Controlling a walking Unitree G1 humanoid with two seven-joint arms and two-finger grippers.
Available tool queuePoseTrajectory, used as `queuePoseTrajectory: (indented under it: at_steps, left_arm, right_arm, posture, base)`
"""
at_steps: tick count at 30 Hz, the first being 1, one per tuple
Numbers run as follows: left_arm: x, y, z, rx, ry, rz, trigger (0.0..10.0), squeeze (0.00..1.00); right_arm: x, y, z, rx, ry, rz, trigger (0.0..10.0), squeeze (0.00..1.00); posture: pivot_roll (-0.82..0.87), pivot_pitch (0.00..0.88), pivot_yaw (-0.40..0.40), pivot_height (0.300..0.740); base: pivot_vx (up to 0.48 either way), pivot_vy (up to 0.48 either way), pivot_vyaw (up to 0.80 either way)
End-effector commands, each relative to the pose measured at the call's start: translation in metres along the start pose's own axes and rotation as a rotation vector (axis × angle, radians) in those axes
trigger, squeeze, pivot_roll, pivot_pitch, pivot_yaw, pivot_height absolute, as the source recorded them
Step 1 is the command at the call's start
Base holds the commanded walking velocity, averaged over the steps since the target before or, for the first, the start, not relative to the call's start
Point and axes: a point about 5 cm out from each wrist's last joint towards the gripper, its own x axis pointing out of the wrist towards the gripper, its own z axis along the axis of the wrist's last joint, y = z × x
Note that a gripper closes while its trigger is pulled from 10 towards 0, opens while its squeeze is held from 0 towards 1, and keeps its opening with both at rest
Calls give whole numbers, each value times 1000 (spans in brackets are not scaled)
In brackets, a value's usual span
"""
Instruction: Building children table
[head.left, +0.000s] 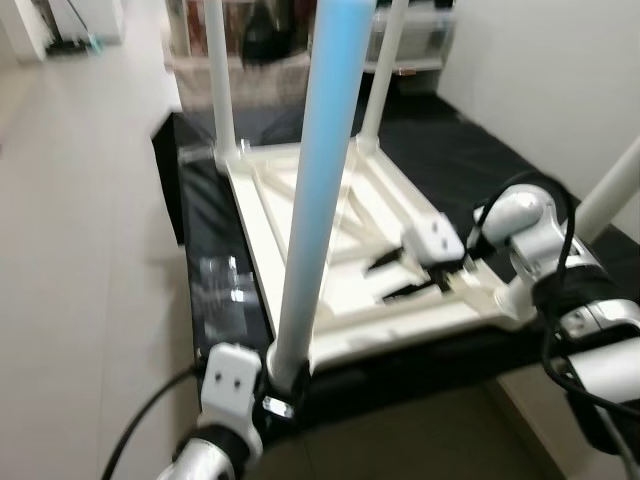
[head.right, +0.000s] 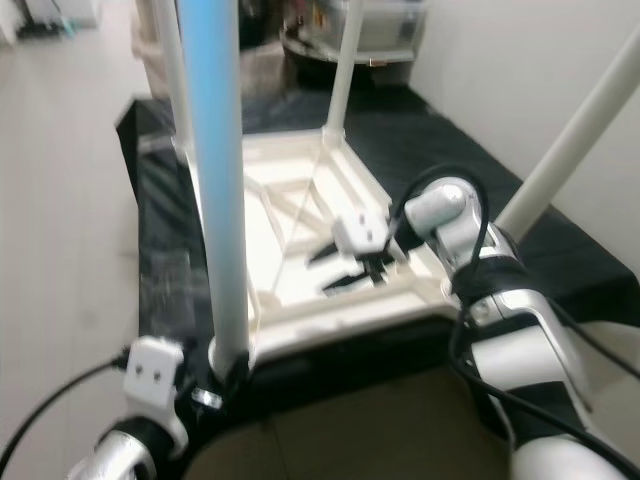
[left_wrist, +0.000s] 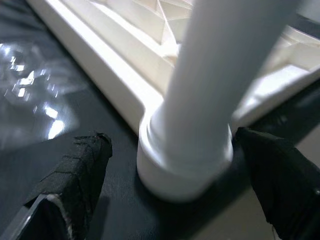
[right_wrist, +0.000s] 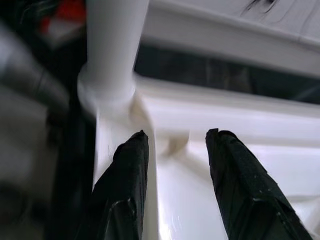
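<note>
I have the left gripper (head.left: 272, 392) spread wide around the base of the near leg (head.left: 318, 200) of the upturned tabletop (head.left: 340, 250) and should close squarely on it, while beyond, the right gripper (head.right: 352, 270), fingers apart, moves over the ribbed underside.

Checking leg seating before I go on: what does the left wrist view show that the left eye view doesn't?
Left wrist view alone: the leg's collar seated in the tabletop's corner socket, the left gripper open, one finger either side, not touching it. Left eye view alone: the upturned tabletop whole on the black mat, the other legs upright, and the right gripper over the ribbed underside. Both share the near leg and that corner.
</note>
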Motion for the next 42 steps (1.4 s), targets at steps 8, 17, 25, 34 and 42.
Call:
queuePoseTrajectory:
  at_steps: [8, 17, 25, 34, 42]
  left_arm:
    - [-1, 2, -7, 18, 31, 31, 10000, 0]
    - [0, 2, -7, 20, 27, 31, 10000, 0]
    - [1, 2, -9, 32, 28, 28, 10000, 0]
    - [1, 7, -10, 66, 38, 61, 10000, 0]
    - [5, 14, -17, 42, 72, 110, 10000, 0]
  right_arm:
    - [5, 3, -31, 281, -112, -449, 10000, 0]
    - [22, 44, -70, 543, -3, -920, 10000, 0]
    - [36, 91, -70, 707, -1, -1224, 10000, 0]
    - [84, 140, -37, 834, -128, -1273, 10000, 0]
    - [102, 152, -31, 864, -98, -1216, 10000, 0]
  posture:
    - [99, 38, -83, 740]
    - [94, 39, -74, 740]
    - [92, 34, -71, 740]
    - [97, 26, -65, 740]
    - [95, 22, -64, 740]
  base:
    - [-120, 0, 0]
    - [0, 0, 0]
    - [0, 0, 0]
    - [0, 0, 0]
    - [67, -361, 0]
